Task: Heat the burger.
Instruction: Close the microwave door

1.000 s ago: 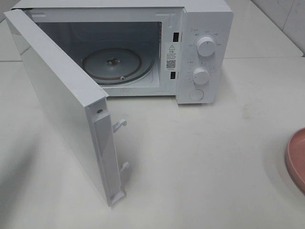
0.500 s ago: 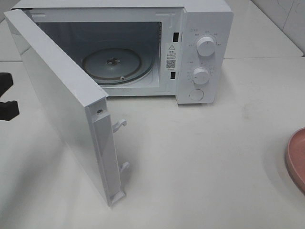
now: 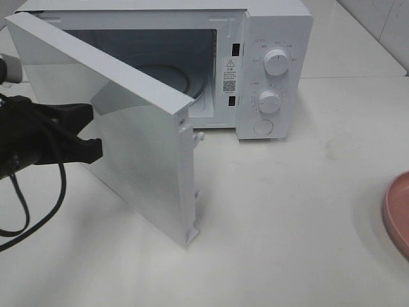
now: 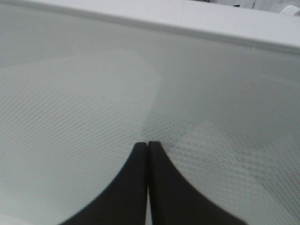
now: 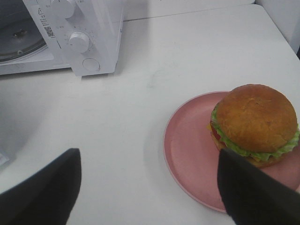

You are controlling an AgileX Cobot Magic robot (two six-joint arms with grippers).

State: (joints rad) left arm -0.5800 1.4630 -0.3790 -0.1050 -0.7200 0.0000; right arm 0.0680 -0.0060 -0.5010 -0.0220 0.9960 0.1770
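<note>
The burger [image 5: 255,122] sits on a pink plate [image 5: 192,154] in the right wrist view; in the high view only the plate's rim [image 3: 397,211] shows at the right edge and the burger is out of view. My right gripper [image 5: 147,197] is open and empty, hovering short of the plate. The white microwave [image 3: 275,64] stands at the back with its door [image 3: 134,128] partly open. My left gripper [image 3: 92,131] is shut, its fingertips [image 4: 140,159] pressed against the door's outer face.
The glass turntable [image 3: 182,80] shows partly behind the door. Two dials [image 3: 276,62] and a round button [image 3: 263,126] are on the microwave's right panel. A cable [image 3: 38,211] hangs from the left arm. White table [image 3: 287,224] lies between microwave and plate.
My left gripper came in from the left and met the door. The door has swung from wide open towards the microwave and now covers most of the opening.
</note>
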